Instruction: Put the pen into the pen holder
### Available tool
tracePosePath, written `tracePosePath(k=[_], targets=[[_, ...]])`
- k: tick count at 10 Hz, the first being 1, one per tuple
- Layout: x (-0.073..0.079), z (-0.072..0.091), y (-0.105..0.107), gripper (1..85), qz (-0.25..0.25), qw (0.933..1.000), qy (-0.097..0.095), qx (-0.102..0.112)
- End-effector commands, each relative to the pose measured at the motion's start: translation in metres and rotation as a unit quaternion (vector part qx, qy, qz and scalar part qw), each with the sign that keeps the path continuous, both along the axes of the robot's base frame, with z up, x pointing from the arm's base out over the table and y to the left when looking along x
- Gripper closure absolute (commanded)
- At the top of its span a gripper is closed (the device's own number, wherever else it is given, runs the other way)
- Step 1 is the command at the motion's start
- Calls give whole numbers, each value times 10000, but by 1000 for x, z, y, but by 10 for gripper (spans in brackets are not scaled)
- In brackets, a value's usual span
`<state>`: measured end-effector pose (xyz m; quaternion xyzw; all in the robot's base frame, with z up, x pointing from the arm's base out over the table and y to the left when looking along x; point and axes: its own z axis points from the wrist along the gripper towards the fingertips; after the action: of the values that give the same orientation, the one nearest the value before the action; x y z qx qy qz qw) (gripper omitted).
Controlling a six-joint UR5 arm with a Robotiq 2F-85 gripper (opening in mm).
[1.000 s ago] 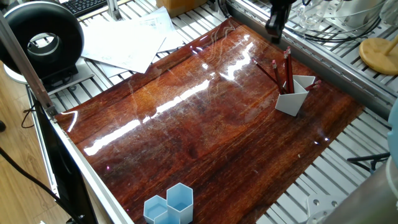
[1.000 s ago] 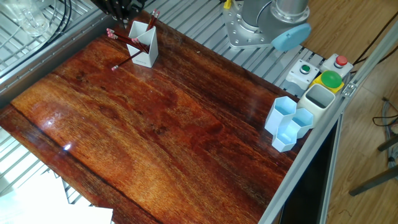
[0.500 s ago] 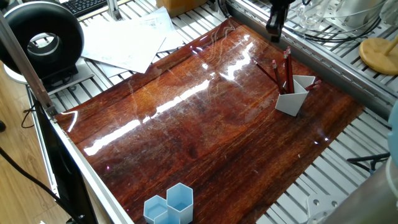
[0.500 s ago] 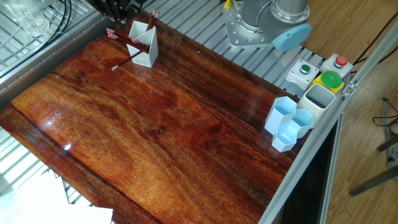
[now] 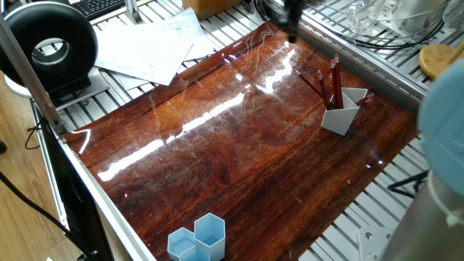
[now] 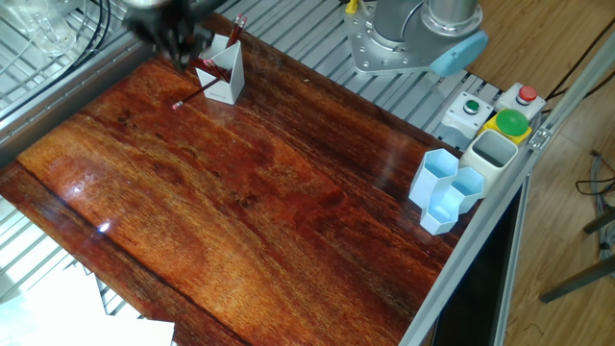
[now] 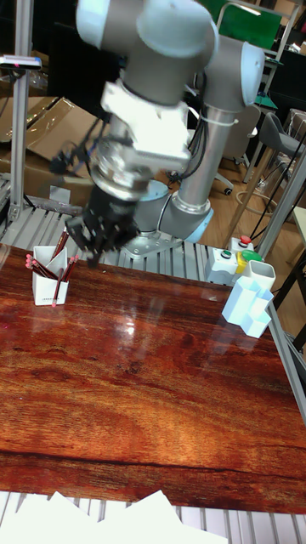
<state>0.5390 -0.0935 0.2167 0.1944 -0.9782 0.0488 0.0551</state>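
Note:
The white pen holder [image 5: 342, 114] [image 6: 224, 77] [image 7: 44, 286] stands near the table's far edge. Several red pens [image 5: 336, 78] [image 6: 233, 32] [image 7: 59, 247] stick out of it. One more pen [image 6: 191, 94] leans out of the holder's opening, its end up in the air. My gripper [image 5: 290, 17] [image 6: 169, 33] [image 7: 92, 237] hangs in the air beside the holder, clear of the pens. It is smeared by motion, so how its jaws stand is unreadable, and I make out nothing between them.
Light blue hexagonal cups [image 5: 197, 239] [image 6: 446, 188] [image 7: 249, 306] stand at the table's opposite end. A button box [image 6: 500, 120] sits beside them. Papers [image 5: 148, 45] and a black ring lamp [image 5: 51, 47] lie off the wooden top [image 5: 217, 138].
My gripper has swung sideways from behind the pen holder, leftward in one fixed view, and is now blurred. The arm's elbow has moved into that view at the right. The pens have not moved.

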Motion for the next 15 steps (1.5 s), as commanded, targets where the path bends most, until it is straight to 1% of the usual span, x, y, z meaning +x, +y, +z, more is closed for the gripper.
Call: tracePosePath(k=[1,2,3,4,5,6,7,8,9,10,11,12,13,14,15], targets=[[39,-25,26,847,10,9999,-158,51],[38,-25,25,847,84,9999,-133,34],[33,-24,25,847,226,9997,-31,46],[27,-24,27,847,316,9994,111,90],[16,-23,28,847,261,9991,312,108],[11,-22,23,847,125,9991,398,12],[6,-21,26,847,-6,9989,474,43],[8,-21,22,847,94,9989,448,-13],[9,-20,16,847,166,9988,445,-118],[13,-21,9,847,273,9979,490,-316],[48,-43,19,847,490,9968,404,-496],[70,-61,20,847,704,9954,249,-596],[83,-67,1,847,1025,9903,138,-930],[73,-63,-28,847,1232,9819,370,-1391],[72,-77,-18,847,1121,9867,259,-1146]])
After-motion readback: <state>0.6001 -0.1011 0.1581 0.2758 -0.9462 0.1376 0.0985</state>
